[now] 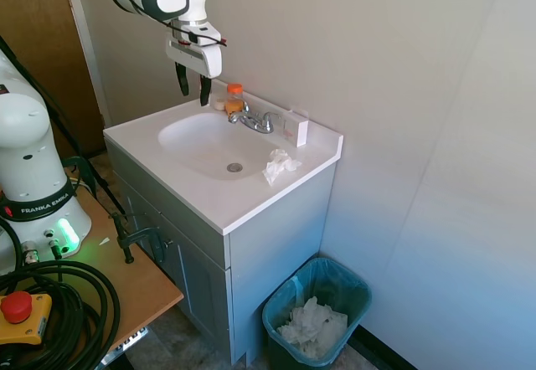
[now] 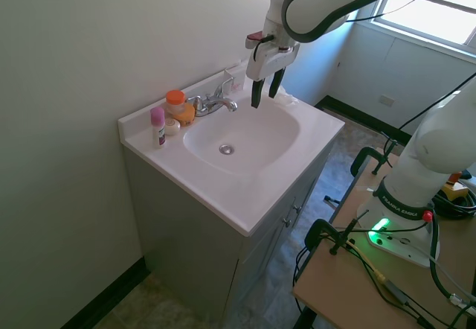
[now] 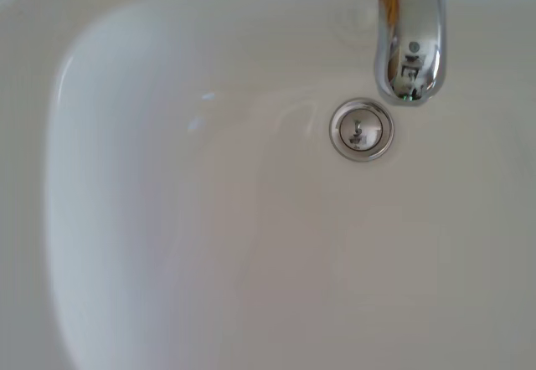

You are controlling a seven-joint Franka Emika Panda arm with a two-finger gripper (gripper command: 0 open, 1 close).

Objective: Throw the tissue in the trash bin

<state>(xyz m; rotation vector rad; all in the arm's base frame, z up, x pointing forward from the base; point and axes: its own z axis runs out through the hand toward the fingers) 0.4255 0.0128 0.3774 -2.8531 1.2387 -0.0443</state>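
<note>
Bathroom, white vanity desk (image 1: pixel 209 207) with sink basin (image 1: pixel 201 140). Gripper (image 1: pixel 193 84) hung above basin, fingers apart, empty. Chrome faucet (image 1: pixel 251 120) behind basin. Tissue (image 1: pixel 279 167) lay on desk right of basin. Trash bin (image 1: pixel 316 317) stood on floor, far right, holding crumpled paper.

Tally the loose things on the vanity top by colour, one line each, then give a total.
White: 3, tissue, box, small round item
Orange: 2, orange-capped bottle, orange item beside it
Pink: 1, pink-capped tube
Total: 6
</note>
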